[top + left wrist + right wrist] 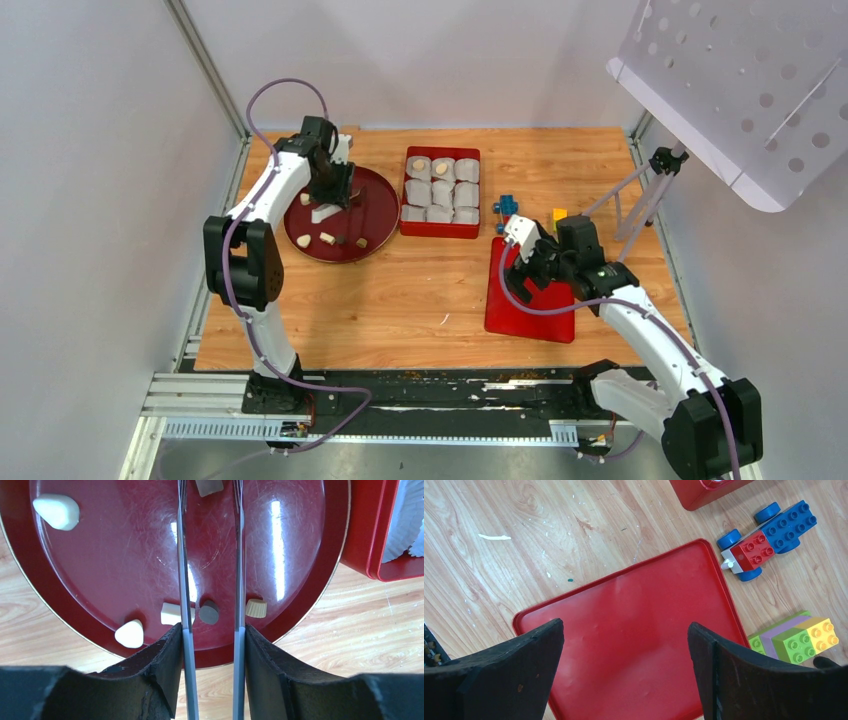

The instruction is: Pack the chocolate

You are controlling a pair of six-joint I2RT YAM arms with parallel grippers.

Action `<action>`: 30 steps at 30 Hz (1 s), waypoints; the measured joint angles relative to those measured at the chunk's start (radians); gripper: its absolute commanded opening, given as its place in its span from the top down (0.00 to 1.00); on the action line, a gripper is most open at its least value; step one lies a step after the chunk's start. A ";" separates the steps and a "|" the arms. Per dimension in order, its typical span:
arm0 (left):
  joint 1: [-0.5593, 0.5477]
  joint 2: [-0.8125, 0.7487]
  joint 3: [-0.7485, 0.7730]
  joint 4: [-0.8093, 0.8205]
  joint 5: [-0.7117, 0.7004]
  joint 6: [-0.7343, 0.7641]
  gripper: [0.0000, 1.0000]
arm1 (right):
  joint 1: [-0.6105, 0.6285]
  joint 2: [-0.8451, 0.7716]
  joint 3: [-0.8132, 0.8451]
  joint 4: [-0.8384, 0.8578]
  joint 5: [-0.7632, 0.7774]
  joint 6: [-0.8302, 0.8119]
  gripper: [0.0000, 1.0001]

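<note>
Several chocolate pieces lie on a round dark-red plate [310, 555]: a cream lump [56, 511], a white one [129, 633], a pale block [171, 613], a dark round one [209, 612] and a tan ridged one [256, 608]. My left gripper [211, 630] hangs over the plate, shut on grey metal tongs [239, 555]. A brown piece [209, 486] sits between the blades at their far end; I cannot tell whether they pinch it. The red box [440, 228] of white paper cups holds two tan pieces [422, 163]. My right gripper [625, 625] is open and empty above a flat red lid [634, 630].
A blue and red toy car [769, 537] and a green, purple and yellow block stack [794, 640] lie behind the lid. A small tripod [650, 190] stands at the far right under a perforated white panel [750, 80]. The red box [370, 540] adjoins the plate.
</note>
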 measured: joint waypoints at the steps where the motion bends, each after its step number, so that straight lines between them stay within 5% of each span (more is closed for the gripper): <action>1: 0.000 0.000 -0.002 -0.002 0.000 -0.001 0.54 | -0.002 -0.001 0.000 0.000 0.000 0.000 0.06; 9: 0.001 0.000 0.002 -0.006 0.022 -0.003 0.79 | -0.014 -0.011 0.000 0.000 0.000 0.000 0.06; 17: -0.044 -0.010 0.102 -0.007 0.072 0.006 0.80 | -0.026 -0.024 -0.006 0.000 0.000 0.000 0.06; 30: -0.301 0.049 0.311 0.064 0.146 0.020 0.80 | -0.026 -0.032 -0.018 -0.001 -0.011 0.007 0.06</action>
